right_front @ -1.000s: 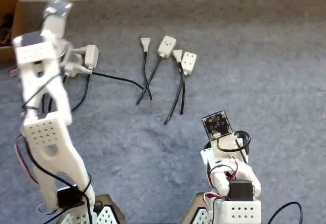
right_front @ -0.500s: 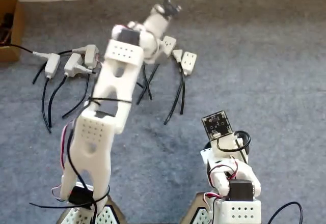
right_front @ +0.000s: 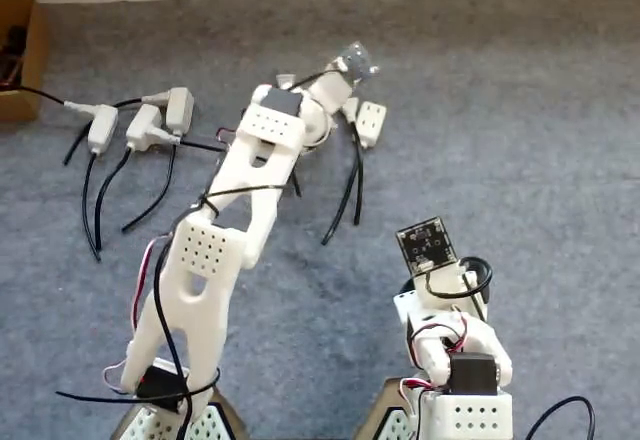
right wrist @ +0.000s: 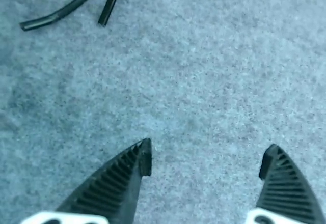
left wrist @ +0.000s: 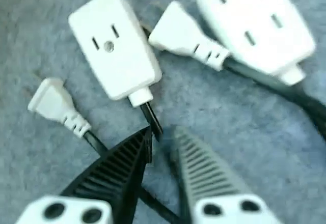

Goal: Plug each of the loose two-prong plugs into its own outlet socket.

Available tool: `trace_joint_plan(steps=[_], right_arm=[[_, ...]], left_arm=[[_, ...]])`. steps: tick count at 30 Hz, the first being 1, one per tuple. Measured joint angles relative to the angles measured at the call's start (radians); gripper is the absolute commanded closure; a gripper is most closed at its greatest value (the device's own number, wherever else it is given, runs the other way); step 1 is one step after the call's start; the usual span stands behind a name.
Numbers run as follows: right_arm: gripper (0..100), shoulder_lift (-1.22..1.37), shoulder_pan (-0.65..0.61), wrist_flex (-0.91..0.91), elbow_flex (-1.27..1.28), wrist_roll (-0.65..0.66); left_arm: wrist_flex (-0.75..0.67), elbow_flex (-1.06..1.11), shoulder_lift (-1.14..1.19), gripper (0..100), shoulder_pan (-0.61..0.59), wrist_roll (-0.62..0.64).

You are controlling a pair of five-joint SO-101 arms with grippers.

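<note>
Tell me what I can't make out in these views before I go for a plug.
High view: the left arm covers the middle socket.
Left wrist view: the larger socket is blurred and cut by the frame edge; the plugs show no prongs.
Left wrist view: the left hand hides where the middle socket's cord runs.
Right wrist view: two cords run off the edge, so their plugs are unseen.

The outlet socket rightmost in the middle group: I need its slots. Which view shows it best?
The left wrist view: the outlet socket lies face up and close, slots plain, one end cropped. The high view shows it whole but small, beside the left arm. The right wrist view faces carpet and cord ends.
</note>
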Motion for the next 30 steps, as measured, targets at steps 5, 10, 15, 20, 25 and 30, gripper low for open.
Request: trace_joint_plan(steps=[5, 10, 15, 20, 25, 30], right_arm=[[66.6, 0.0, 0.0, 0.0, 0.0, 0.0], [66.6, 0.0, 0.0, 0.0, 0.0, 0.0], [66.6, 0.0, 0.0, 0.0, 0.0, 0.0], [66.6, 0.0, 0.0, -0.003, 0.0, 0.0], [66.6, 0.0, 0.002, -0.009, 0.0, 0.0], [66.6, 0.0, 0.002, -0.009, 0.0, 0.0]], left_arm=[[0.075, -0.049, 0.0, 100, -0.008, -0.017], [0.273, -0.262, -0.028, 100, -0.018, -0.02], [0.522, -0.486, -0.152, 100, -0.017, -0.02], [0.654, -0.45, -0.288, 100, -0.048, -0.02], [0.666, -0.135, -0.503, 100, -0.1, -0.011], [0.667, 0.353, -0.859, 100, -0.046, 0.009]])
